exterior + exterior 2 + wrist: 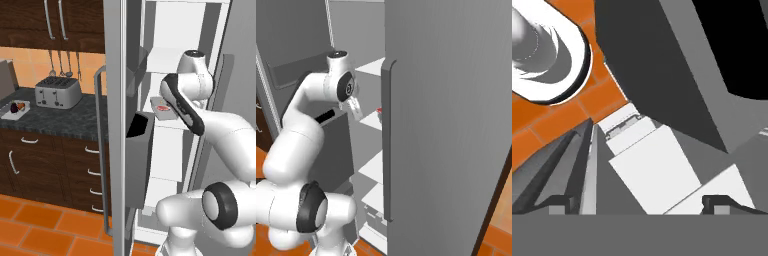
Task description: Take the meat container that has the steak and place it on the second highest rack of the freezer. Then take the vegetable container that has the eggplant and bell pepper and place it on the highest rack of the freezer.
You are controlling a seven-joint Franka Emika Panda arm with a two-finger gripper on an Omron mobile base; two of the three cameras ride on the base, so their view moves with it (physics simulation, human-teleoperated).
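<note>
Left base view, steak [162,107] on freezer [172,65] rack, hand [639,200] open

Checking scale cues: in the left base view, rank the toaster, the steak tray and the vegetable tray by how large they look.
1. Toaster, clearly largest.
2. Steak tray and vegetable tray look alike; differing distance from the camera makes ranking them unsure.

Definitely a home kitchen: toaster [58,93] on a dark speckled counter [55,120], wooden cabinets [50,20], hanging utensils [64,64], orange tile floor [35,230], open freezer [172,100].
</note>
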